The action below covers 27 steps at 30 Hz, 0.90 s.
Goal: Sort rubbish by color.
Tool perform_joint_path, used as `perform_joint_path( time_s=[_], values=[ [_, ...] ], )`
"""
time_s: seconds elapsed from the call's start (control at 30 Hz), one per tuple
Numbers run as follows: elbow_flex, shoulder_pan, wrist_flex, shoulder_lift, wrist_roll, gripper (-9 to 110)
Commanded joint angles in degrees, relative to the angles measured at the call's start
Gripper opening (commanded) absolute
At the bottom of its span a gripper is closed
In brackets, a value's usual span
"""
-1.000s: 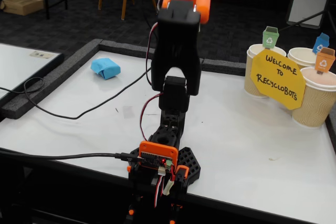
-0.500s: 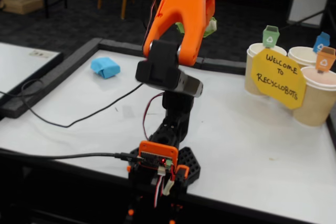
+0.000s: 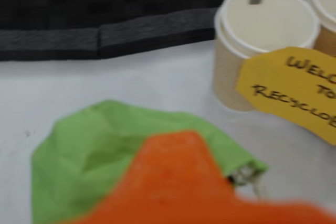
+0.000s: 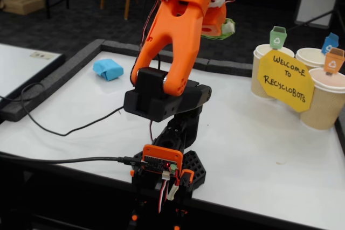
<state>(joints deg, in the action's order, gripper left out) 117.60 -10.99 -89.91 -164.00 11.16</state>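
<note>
Gripper (image 3: 231, 182) was clamped on the green wad (image 3: 89, 156), held above the table (image 4: 259, 144). Blue wad (image 4: 108, 69) sat far left in the fixed view. Green-flag cup (image 3: 262, 30) close ahead: I'd centre over its mouth, lower, then release, clear of the sign (image 3: 294, 90).

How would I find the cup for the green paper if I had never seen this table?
Look at the white table and find the yellow sign reading "Welcome to Recyclobots" at its right side in the fixed view. Three tan paper cups stand behind it. The cup you want is the leftmost, the only one with a little green bin flag.
</note>
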Motion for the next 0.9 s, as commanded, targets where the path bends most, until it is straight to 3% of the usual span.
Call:
perform_joint_path(
  time_s=[0.0, 0.37, 0.87],
  values=[
    [-1.7, -3.3, 0.2, -1.8, 0.4, 0],
    [-1.8, -13.5, 3.9, -3.3, 0.4, 0],
    [-1.2, -7.0, 2.8, -13.2, 0.4, 0]
  ],
)
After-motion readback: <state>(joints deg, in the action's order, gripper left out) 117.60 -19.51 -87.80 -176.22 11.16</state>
